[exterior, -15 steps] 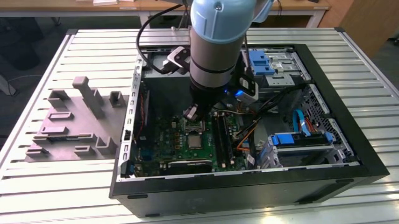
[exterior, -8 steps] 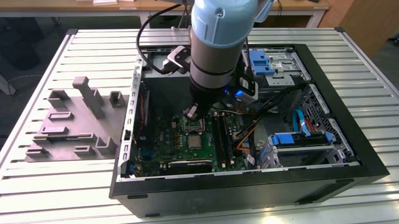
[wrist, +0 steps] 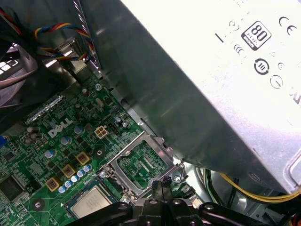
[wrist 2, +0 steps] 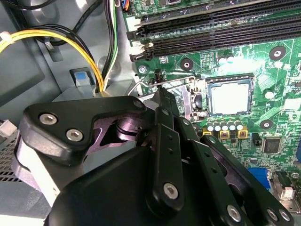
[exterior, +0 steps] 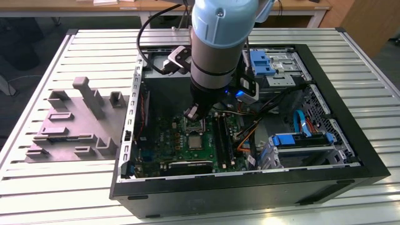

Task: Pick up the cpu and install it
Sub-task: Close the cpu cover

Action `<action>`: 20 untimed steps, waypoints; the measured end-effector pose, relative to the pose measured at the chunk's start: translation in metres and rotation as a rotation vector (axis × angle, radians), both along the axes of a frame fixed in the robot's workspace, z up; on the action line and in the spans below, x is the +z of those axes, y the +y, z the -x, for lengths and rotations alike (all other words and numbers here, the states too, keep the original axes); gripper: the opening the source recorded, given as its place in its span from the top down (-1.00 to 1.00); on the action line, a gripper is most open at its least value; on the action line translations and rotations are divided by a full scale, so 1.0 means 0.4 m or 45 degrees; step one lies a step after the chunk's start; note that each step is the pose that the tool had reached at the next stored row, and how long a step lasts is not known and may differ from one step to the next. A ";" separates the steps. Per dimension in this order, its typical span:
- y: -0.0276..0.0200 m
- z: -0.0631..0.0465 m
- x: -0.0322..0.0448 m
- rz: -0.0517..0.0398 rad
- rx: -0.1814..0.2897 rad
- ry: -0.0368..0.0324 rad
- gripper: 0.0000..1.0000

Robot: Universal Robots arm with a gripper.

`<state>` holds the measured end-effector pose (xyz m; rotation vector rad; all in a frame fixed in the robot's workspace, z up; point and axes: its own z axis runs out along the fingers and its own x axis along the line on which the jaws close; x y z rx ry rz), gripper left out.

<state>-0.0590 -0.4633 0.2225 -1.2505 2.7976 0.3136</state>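
The cpu [wrist 2: 229, 96], a small silvery square, lies flat in its socket on the green motherboard [wrist 2: 282, 70]. It also appears in the first wrist view as the cpu [wrist: 91, 202] and in the exterior view as the cpu [exterior: 196, 142]. The socket's metal load plate [wrist: 141, 162] is swung open beside it. My gripper [wrist 2: 162, 94] is low inside the computer case, its tips shut together over the edge of the open load plate next to the wire lever [wrist 2: 138, 87]. Nothing shows between the fingers. The gripper [exterior: 192, 112] sits just beyond the cpu, apart from it.
The open black computer case [exterior: 350, 154] lies on a slatted white table. A grey plastic tray [exterior: 69, 126] with upright blocks stands at the exterior view's left. The silver power supply [wrist: 225, 80], memory slots [wrist 2: 211, 33], yellow cables [wrist 2: 56, 37] and blue drive brackets [exterior: 299, 139] crowd around the socket.
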 end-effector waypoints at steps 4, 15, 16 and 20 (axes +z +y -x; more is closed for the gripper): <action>0.000 0.000 0.000 0.000 0.000 -0.0001 0.79; 0.000 0.000 -0.006 -0.107 0.000 -0.0002 0.79; 0.000 -0.001 -0.009 -0.107 0.000 -0.0001 0.79; 0.003 -0.013 -0.015 -0.107 0.000 -0.0001 0.79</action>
